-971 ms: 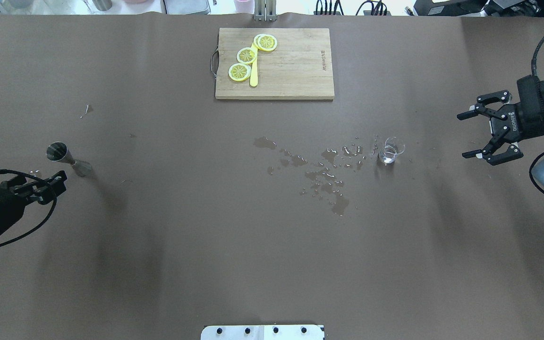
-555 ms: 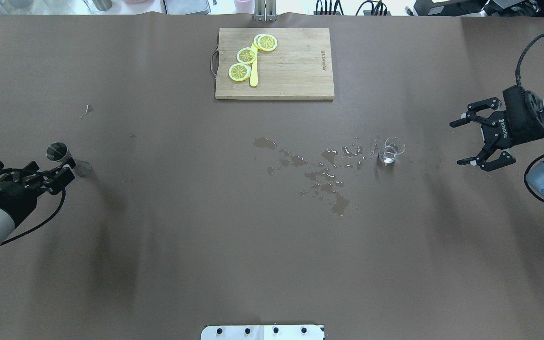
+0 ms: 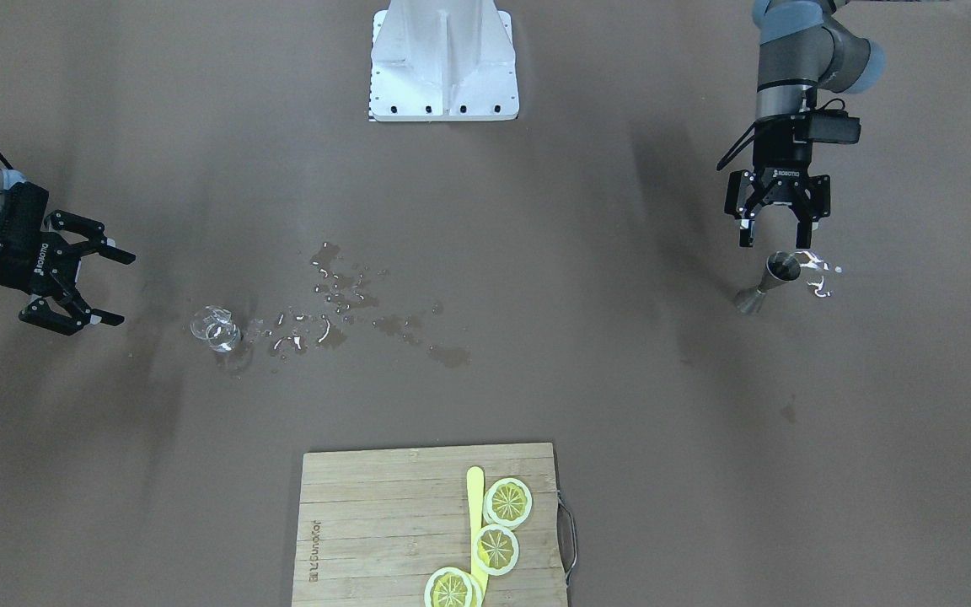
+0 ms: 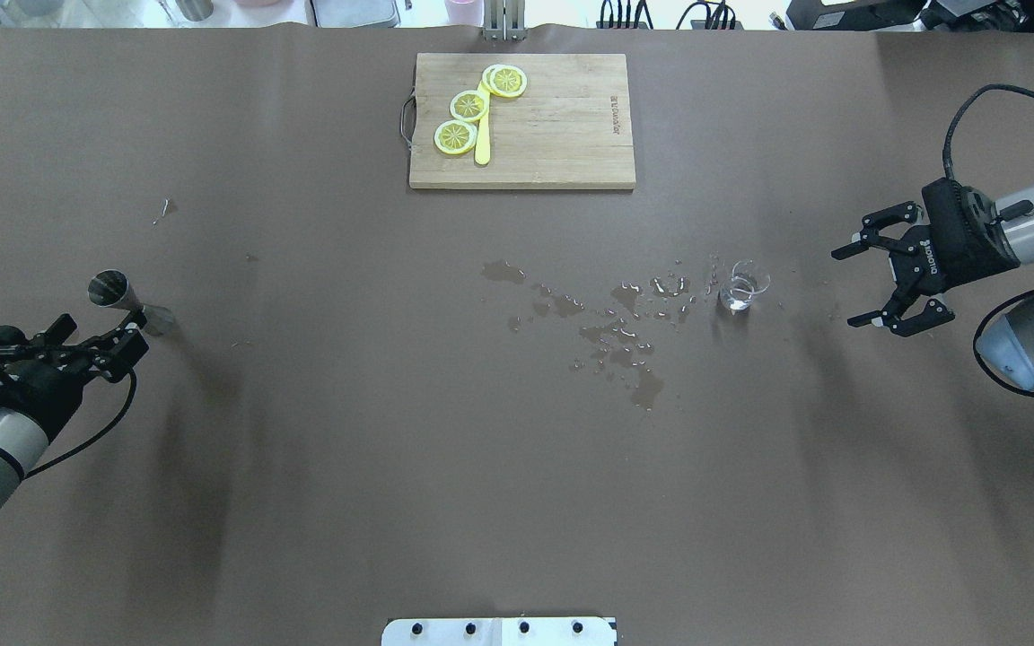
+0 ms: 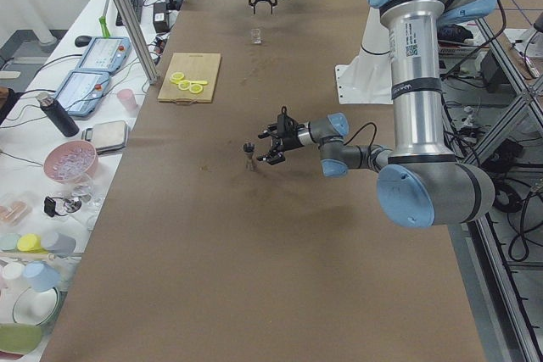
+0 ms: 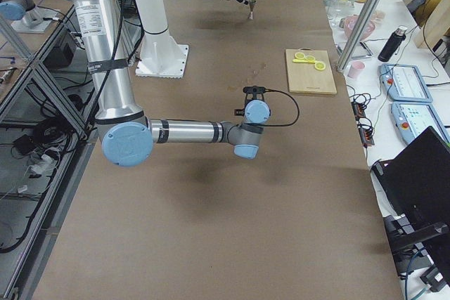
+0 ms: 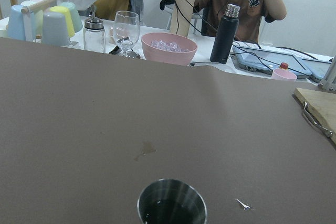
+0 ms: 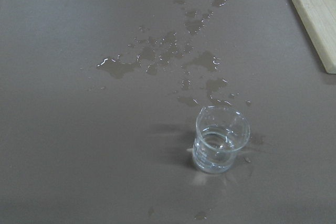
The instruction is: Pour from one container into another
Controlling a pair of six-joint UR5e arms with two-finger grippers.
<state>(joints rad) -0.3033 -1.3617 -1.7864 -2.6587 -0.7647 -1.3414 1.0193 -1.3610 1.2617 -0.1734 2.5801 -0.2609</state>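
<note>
- At the counter's (image 4: 346,467) left edge: left end effector (image 4: 97,336), fingers apart, nothing held, just beside the jigger.
- Steel jigger (image 4: 129,302): stood upright, clear of those fingers.
- Wooden cutting board (image 4: 562,135): lay at the far edge, lemon slices (image 4: 469,106) on it.
- Spilled puddles (image 4: 625,336): spread mid-counter, up to the glass.
- Small clear glass (image 4: 741,287): stood upright, a little liquid inside.
- Right end effector (image 4: 845,287): fingers wide apart, empty, near the glass, not touching.

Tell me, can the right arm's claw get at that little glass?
Probably yes. The right claw is open and faces the glass, with nothing standing between them; the spilled water lies beyond the glass.
</note>
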